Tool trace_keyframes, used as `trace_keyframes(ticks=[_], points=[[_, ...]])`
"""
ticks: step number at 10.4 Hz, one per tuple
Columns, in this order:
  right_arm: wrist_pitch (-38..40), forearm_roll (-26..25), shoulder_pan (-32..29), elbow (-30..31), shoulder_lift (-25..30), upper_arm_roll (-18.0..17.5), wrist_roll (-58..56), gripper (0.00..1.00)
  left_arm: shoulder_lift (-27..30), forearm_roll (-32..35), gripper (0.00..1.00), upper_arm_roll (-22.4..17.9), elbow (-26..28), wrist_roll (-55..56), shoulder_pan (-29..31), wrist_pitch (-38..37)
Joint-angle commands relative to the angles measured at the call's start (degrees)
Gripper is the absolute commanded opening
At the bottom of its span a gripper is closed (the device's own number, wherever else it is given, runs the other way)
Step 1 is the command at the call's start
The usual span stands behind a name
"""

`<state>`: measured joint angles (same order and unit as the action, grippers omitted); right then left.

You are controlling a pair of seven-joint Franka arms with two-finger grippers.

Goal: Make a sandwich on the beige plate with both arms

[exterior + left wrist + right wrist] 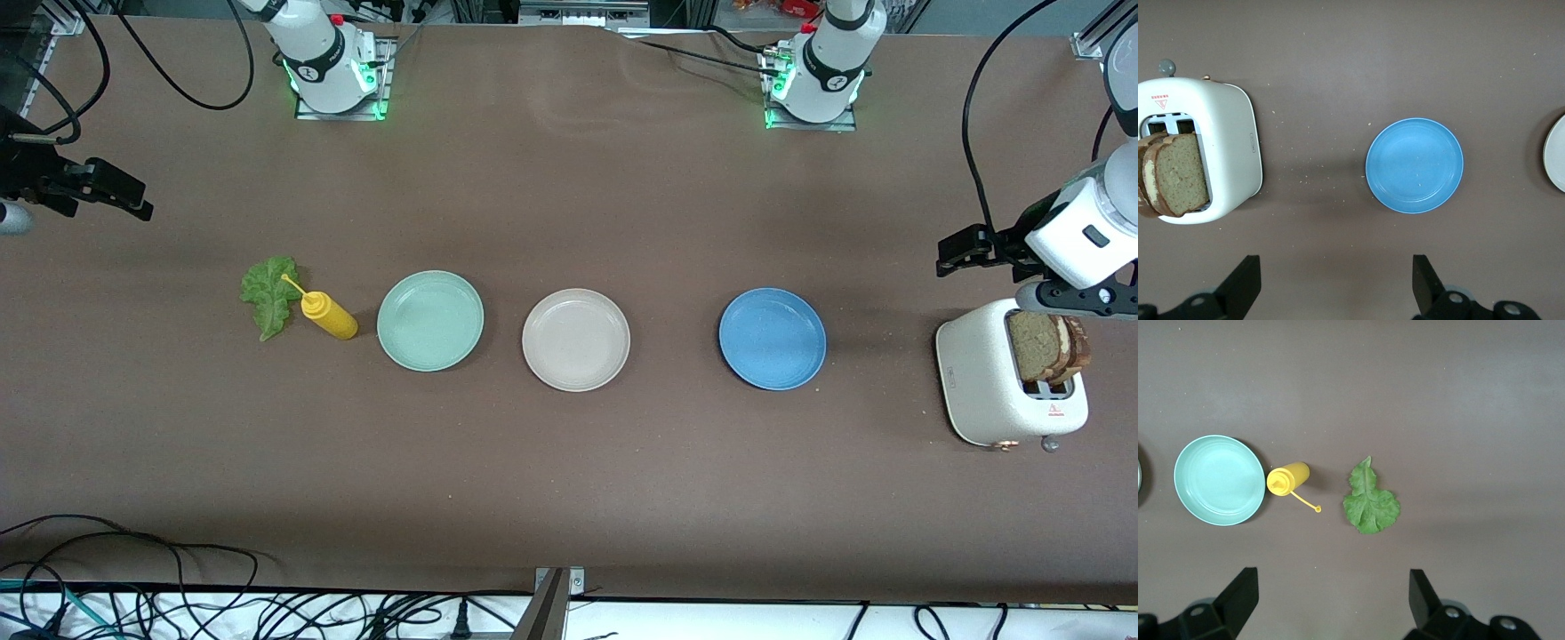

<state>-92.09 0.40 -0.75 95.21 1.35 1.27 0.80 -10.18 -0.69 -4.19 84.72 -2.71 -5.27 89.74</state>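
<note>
The beige plate (576,340) lies bare in the middle of the table, and its rim (1557,163) also shows in the left wrist view. Two bread slices (1049,342) (1179,175) stand in a white toaster (982,382) (1231,147) at the left arm's end. A green lettuce leaf (271,295) (1370,500) lies flat at the right arm's end. My left gripper (958,252) (1336,283) hangs open and empty over the table beside the toaster. At the table's other end my right gripper (124,197) (1331,600) hovers open and empty, off to the side of the lettuce.
A mint-green plate (430,320) (1219,480) and a blue plate (772,338) (1415,165) flank the beige one. A yellow squeeze bottle (329,316) (1288,479) lies between the lettuce and the mint-green plate. Cables run along the table's near edge.
</note>
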Motion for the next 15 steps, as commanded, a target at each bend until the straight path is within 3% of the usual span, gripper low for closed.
trace_keyframes(ticks=[1, 15], points=[[0.8, 0.9, -0.2, -0.5, 0.1, -0.2, 0.4, 1.0, -0.3, -1.8, 1.0, -0.1, -1.8, -0.8, 0.0, -0.5], [0.8, 0.9, -0.2, -0.5, 0.2, -0.2, 0.4, 1.0, 0.3, -1.7, 1.0, 0.7, -4.3, -0.6, 0.1, -1.1]])
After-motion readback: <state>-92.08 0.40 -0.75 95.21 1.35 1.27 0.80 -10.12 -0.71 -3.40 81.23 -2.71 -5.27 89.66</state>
